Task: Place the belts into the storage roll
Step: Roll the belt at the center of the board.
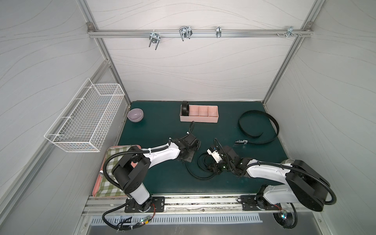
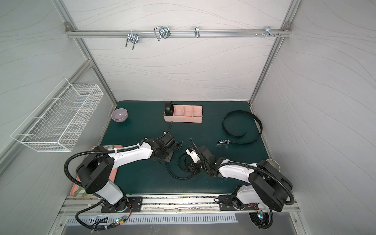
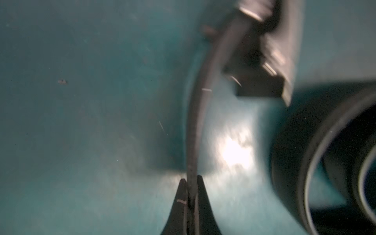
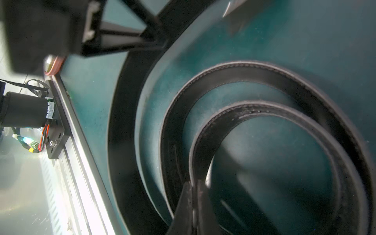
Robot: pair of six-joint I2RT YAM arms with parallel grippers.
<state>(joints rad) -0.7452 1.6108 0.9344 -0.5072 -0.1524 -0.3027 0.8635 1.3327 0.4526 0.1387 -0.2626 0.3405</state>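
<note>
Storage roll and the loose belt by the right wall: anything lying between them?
Nothing: only bare green mat separates the storage roll from the loose belt, in both top views.

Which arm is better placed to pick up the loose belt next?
Probably the right: the loose belt and its buckle lie on its side, nearer. But both arms' jaws pinch the half-coiled belt.

The right gripper pinches the inner end of a black stitched belt, whose loose spiral lies on the green mat near its edge beside the aluminium rail.
</note>
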